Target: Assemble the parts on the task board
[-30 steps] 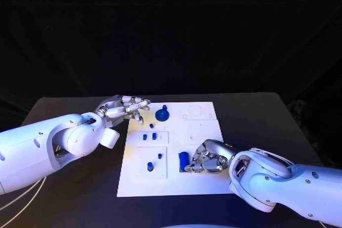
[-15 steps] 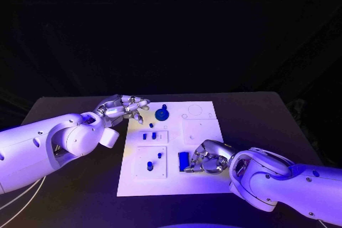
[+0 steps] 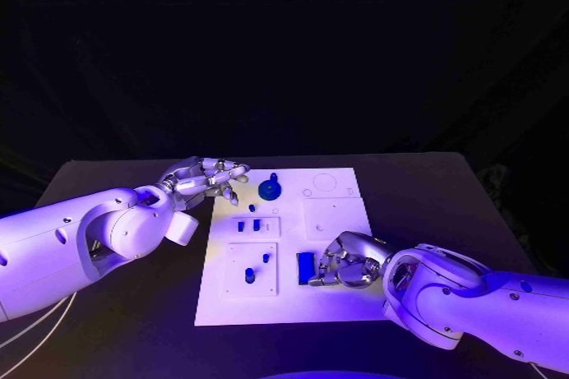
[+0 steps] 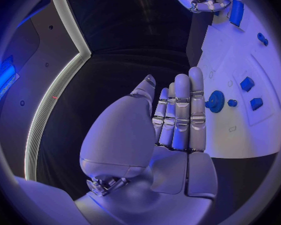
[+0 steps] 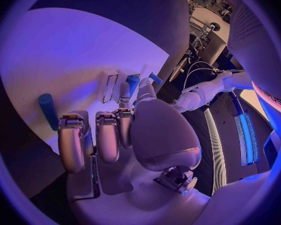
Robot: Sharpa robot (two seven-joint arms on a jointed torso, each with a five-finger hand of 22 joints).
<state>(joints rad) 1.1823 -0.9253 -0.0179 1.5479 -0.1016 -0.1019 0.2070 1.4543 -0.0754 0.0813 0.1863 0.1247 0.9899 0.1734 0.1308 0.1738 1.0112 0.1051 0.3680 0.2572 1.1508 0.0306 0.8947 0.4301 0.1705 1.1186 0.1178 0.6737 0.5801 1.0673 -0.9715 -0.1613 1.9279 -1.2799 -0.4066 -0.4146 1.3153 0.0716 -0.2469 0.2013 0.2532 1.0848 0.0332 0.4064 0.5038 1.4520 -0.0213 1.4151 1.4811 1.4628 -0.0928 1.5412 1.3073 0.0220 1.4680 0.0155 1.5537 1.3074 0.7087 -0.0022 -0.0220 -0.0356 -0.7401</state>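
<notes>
The white board (image 3: 338,231) sat mid-tabletop with bare black table (image 3: 451,190) on every side. The left hand (image 3: 208,180) hovered just off the board's far left corner, empty; the left wrist view showed its fingers (image 4: 181,115) straight and together, near a blue gear (image 4: 215,101). The right hand (image 3: 346,262) rested near the board's near right edge, fingers curled beside a blue bar (image 3: 306,266); couldn't tell if it was gripping. Small blue pieces (image 3: 248,226) sat in the left side's recesses.
</notes>
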